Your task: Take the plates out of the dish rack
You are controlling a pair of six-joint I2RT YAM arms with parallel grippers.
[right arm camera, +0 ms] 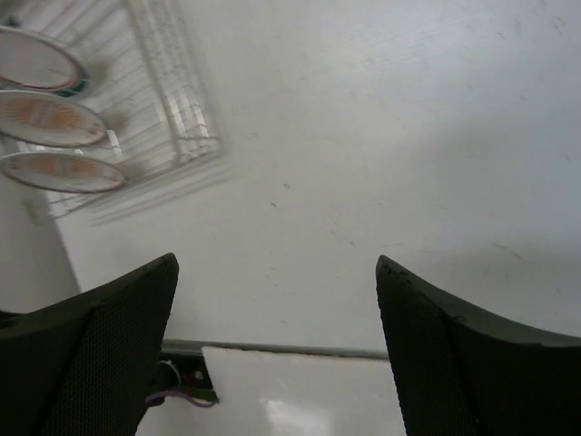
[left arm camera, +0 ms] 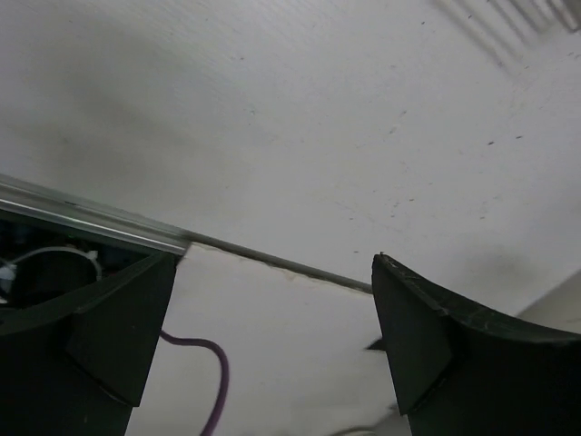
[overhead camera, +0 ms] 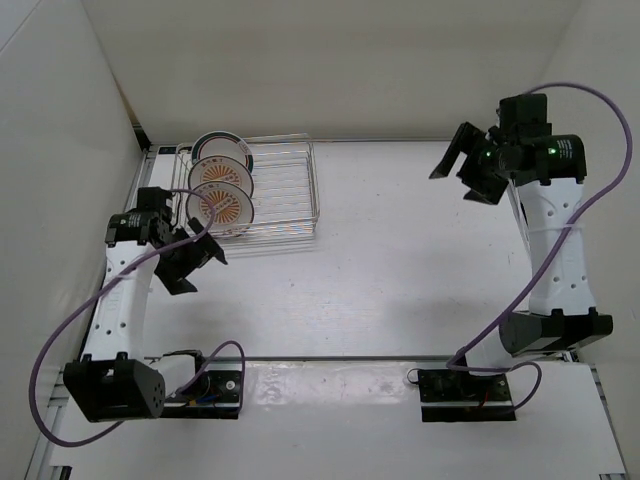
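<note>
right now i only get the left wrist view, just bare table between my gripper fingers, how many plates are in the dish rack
Observer: Three small round white plates stand on edge in the rectangular silver wire dish rack: a green-and-red-rimmed plate farthest, and two orange-sunburst plates nearer.
Operator: where's the rack from my left gripper
Observer: The left gripper is open, just on the near side of the rack's left corner, close to the nearest sunburst plate.
Operator: right arm in the way
Observer: No. The right gripper is open, above the far right of the white table, well away from the rack.
</note>
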